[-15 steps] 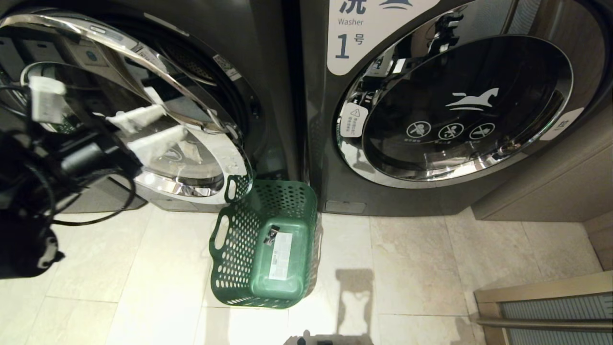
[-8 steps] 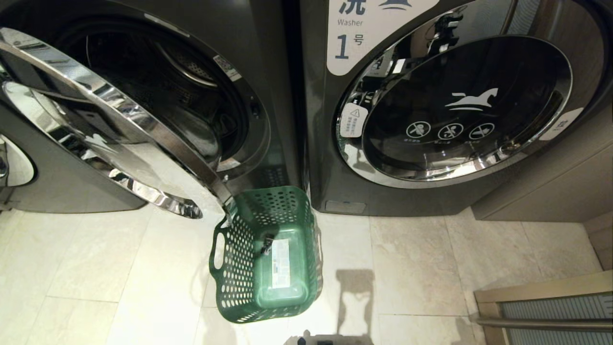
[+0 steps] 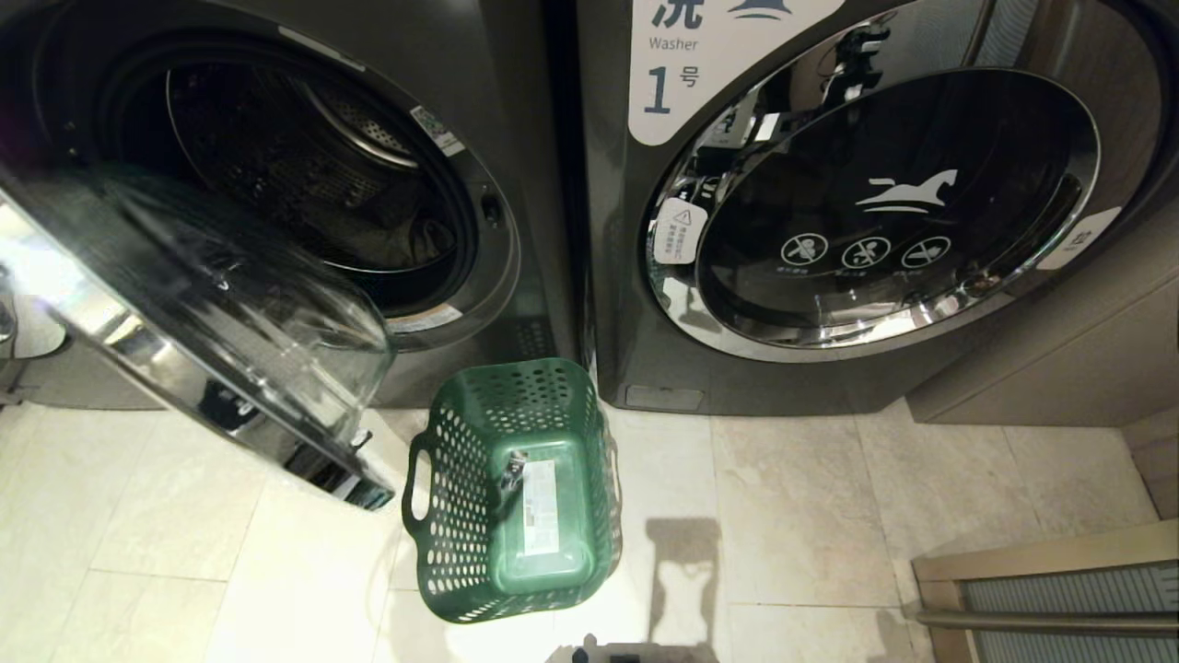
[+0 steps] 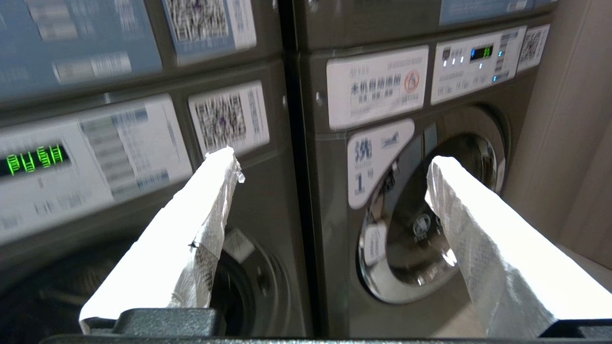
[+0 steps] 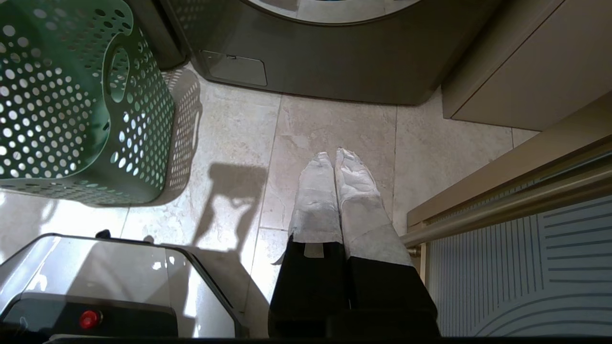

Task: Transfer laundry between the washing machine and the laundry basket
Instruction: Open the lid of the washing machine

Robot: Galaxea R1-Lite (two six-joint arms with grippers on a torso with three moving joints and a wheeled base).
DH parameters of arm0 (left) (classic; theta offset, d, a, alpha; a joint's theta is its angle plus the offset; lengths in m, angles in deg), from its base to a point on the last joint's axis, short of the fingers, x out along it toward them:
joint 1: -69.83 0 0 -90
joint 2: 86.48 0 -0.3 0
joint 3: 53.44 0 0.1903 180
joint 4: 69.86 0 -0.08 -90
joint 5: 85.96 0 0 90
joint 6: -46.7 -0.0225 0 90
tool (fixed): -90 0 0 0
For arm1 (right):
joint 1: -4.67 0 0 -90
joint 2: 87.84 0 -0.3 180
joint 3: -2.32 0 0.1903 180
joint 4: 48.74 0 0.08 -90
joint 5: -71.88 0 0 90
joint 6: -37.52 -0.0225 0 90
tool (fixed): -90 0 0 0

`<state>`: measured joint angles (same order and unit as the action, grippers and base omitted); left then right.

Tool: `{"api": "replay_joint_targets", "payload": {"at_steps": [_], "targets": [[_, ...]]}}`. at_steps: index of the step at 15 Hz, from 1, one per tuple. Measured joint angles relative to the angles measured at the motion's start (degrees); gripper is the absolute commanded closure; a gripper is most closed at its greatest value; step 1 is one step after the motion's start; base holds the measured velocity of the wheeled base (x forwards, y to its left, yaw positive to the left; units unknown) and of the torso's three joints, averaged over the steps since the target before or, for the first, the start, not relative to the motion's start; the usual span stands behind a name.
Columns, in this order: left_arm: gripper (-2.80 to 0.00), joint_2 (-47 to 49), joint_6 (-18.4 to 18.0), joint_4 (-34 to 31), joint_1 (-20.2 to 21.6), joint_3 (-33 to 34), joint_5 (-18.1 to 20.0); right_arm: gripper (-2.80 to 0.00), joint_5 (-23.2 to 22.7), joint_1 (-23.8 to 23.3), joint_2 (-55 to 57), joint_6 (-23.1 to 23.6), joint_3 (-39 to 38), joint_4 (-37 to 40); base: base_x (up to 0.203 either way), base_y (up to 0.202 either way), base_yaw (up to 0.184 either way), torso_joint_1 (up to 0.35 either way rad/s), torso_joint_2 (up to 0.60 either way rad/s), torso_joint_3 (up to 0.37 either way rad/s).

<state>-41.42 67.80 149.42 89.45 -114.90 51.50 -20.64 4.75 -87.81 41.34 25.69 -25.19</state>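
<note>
Two machines are standing side by side, and the washing machine (image 3: 304,184) on the left is showing its round door (image 3: 212,331) hanging wide, blurred as if swinging, with the dark drum behind it laid bare. The neighbouring washer (image 3: 866,212), tagged "1", is sitting with its door closed. On the tiled floor (image 3: 783,516) just in front of the gap between them, the laundry basket (image 3: 511,488) is waiting, holding nothing but the white label on its bottom. I am seeing no laundry in the basket; something dim is lying low in the drum, but I cannot tell what it is.

The left gripper (image 4: 330,181) is pointing toward the machine fronts with its white-wrapped fingers (image 4: 201,215) spread wide and nothing between them. The right gripper (image 5: 334,165) is hanging low over the floor beside the basket, its padded fingers pressed together on nothing, looking parked.

To my eye the door-opening step is finishing and the fetching step is coming up. The next move is likely calling for the left gripper to go in through the opening, past the door's edge, reach low into the drum, and close on the cloth before carrying it out over the basket.
</note>
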Motion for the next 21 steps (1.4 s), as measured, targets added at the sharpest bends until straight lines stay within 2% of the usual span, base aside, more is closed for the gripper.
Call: {"api": "replay_joint_targets", "payload": {"at_steps": [3,5,7,9,11,13,19,21], "targets": [[-2.8,-1.17,-5.04,-9.61,0.11,3.64,-0.47,0.0,0.0,0.0,0.0,0.01,0.0,0.0,0.0,0.0,0.0,0.0,0.0,0.0],[-2.8,-1.68,-11.91,-14.74,-0.48,5.98,-2.37,0.0,0.0,0.0,0.0,-0.01,0.0,0.0,0.0,0.0,0.0,0.0,0.0,0.0],[-2.8,-1.97,-19.86,-20.7,-3.7,7.98,-7.74,0.0,0.0,0.0,0.0,0.01,0.0,0.0,0.0,0.0,0.0,0.0,0.0,0.0],[-2.8,-2.71,-26.49,-27.81,-8.29,10.79,-14.73,0.0,0.0,0.0,0.0,0.01,0.0,0.0,0.0,0.0,0.0,0.0,0.0,0.0],[-2.8,-4.31,-30.26,-34.11,-11.9,14.65,-20.7,0.0,0.0,0.0,0.0,0.0,0.0,0.0,0.0,0.0,0.0,0.0,0.0,0.0],[-2.8,-6.1,-31.89,-39.71,-13.54,18.09,-24.46,0.0,0.0,0.0,0.0,0.01,0.0,0.0,0.0,0.0,0.0,0.0,0.0,0.0],[-2.8,-13.71,-32.07,-46.3,-13.73,31.17,-25.15,0.0,0.0,0.0,0.0,0.01,0.0,-0.02,0.0,0.0,0.0,0.0,0.0,0.0],[-2.8,-17.03,-32.36,-47.17,-13.69,34.29,-26.61,0.0,0.0,0.0,0.0,0.01,0.0,0.0,0.0,0.0,0.0,0.0,0.0,0.0]]}}
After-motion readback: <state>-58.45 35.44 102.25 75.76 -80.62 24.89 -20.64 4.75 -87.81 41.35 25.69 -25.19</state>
